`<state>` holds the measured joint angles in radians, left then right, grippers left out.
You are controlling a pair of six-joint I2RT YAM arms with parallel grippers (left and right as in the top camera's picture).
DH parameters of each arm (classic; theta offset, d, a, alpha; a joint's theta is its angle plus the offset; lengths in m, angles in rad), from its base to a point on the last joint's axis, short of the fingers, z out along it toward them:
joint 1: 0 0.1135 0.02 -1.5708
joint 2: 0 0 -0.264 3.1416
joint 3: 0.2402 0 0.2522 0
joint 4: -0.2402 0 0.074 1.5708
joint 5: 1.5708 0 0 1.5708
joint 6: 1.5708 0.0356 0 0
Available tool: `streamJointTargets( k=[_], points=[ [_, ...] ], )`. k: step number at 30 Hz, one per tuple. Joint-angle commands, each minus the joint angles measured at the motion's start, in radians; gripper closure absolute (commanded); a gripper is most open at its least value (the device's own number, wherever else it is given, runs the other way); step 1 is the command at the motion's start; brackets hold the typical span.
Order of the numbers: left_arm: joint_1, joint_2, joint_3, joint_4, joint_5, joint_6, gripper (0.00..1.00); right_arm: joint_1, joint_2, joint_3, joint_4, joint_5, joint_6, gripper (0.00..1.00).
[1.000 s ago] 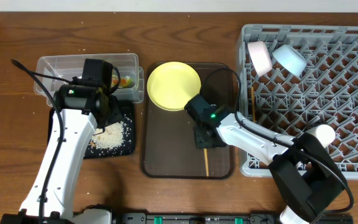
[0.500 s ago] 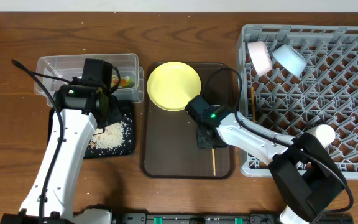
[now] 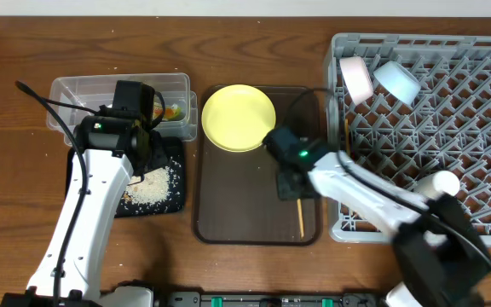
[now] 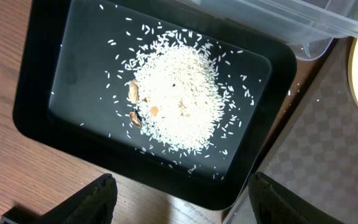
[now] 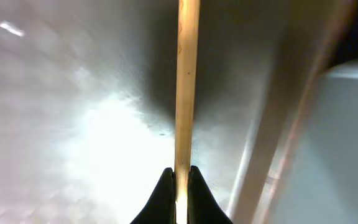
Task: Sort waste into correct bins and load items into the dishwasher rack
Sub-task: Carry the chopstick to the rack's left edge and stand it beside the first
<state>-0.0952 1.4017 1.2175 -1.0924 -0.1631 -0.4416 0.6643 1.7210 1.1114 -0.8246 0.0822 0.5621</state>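
So the wooden bench [image 3: 254, 51] had the grey dishwasher rack [image 3: 467, 128] taking up basically the whole right end. Next biggest was the brown serving tray [image 3: 237, 196], sitting mid-bench right beside the rack. Over by the left end were the clear tub [image 3: 83, 89], toward the far edge, and the black tray [image 4: 73, 74] just on its near side.

The yellow plate [image 3: 238, 118] lay flat on the far end of the brown tray. The pinkish-white bowl [image 3: 356, 78] and the light blue bowl [image 3: 397, 81] were tipped on their sides next to each other in the rack's far-left corner, and the white cup [image 3: 440, 183] sat closer to the rack's near edge.

My left gripper [image 4: 182, 183] hung over the black tray, fingers spread wide with nothing in them. My right gripper [image 5: 180, 173] was over the brown tray, pressed together and pinching one chopstick [image 5: 187, 74], which pointed at the near edge. Couldn't tell if it was off the surface.

The snack wrapper [image 3: 173, 111] was in the tub's right end, and the rice [image 4: 179, 99] was heaped in the middle of the black tray.
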Motion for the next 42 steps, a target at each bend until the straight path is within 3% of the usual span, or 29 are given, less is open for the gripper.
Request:
streamJointTargets(
  k=[1,8,18,20,22,25,26,42],
  points=[
    [0.0,0.003,-0.003,-0.003,-0.002,-0.002,0.29,-0.045,-0.134,0.061,-0.024,0.015,-0.148,0.99],
    [0.0,0.003,-0.003,-0.003,-0.002,-0.002,0.29,-0.194,-0.29,0.067,-0.115,0.015,-0.266,0.99],
    [0.0,0.003,-0.003,-0.003,-0.002,-0.002,0.29,-0.345,-0.24,0.064,-0.209,0.015,-0.325,0.98],
    [0.0,0.003,-0.003,-0.003,-0.002,-0.002,0.29,-0.345,-0.223,0.064,-0.209,0.015,-0.324,0.95],
    [0.0,0.003,-0.003,-0.003,-0.002,-0.002,0.29,-0.345,-0.209,0.064,-0.207,0.015,-0.324,0.85],
    [0.0,0.003,-0.003,-0.003,-0.002,-0.002,0.29,-0.345,-0.195,0.064,-0.207,0.016,-0.324,0.57],
    [0.0,0.003,-0.003,-0.003,-0.002,-0.002,0.29,-0.345,-0.193,0.064,-0.206,0.016,-0.324,0.54],
    [0.0,0.003,-0.003,-0.003,-0.002,-0.002,0.29,-0.325,-0.203,0.108,-0.123,-0.014,-0.324,0.5]
  ],
)
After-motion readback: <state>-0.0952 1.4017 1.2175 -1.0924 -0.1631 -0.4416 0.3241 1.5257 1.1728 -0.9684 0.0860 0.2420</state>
